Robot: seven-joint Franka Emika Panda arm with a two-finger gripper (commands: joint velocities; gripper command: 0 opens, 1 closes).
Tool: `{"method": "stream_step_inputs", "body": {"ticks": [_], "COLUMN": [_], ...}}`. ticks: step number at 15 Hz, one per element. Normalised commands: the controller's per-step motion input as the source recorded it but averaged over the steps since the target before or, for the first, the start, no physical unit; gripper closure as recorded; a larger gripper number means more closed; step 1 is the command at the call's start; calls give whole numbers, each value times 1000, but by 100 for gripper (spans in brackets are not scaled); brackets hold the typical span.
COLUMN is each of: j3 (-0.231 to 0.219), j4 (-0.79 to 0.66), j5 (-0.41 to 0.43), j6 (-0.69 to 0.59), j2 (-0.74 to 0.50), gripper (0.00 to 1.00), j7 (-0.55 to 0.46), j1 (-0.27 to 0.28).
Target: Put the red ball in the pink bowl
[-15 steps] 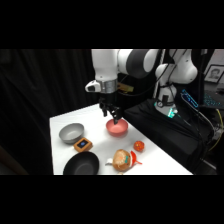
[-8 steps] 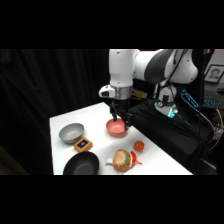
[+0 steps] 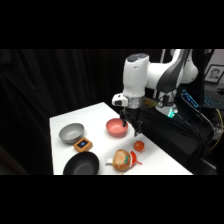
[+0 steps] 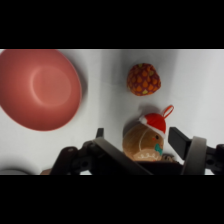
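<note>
Hovers with hand (image 3: pixel 131 129) released above table (image 3: pixel 160 155), red ball (image 4: pixel 143 79) lying free between pink bowl (image 4: pixel 37 87) and tan toy (image 4: pixel 145 137), so risks descending on toy by mistake

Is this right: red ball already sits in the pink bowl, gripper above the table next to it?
Not quite. The pink bowl is empty; the red ball lies on the table beside it, as the wrist view shows. The gripper is indeed above the table next to the bowl.
</note>
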Motion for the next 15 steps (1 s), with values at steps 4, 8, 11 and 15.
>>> {"method": "stream_step_inputs", "body": {"ticks": [4, 8, 11, 15], "j3": [52, 43, 18, 1], "j4": [-257, -157, -81, -54], "j5": [-93, -82, -97, -50], "j6": [335, 316, 289, 278], "j2": [-67, 48, 108, 132], "gripper": [0, 0, 0, 0], "j7": [250, 183, 147, 74], "j1": [53, 59, 60, 62]}}
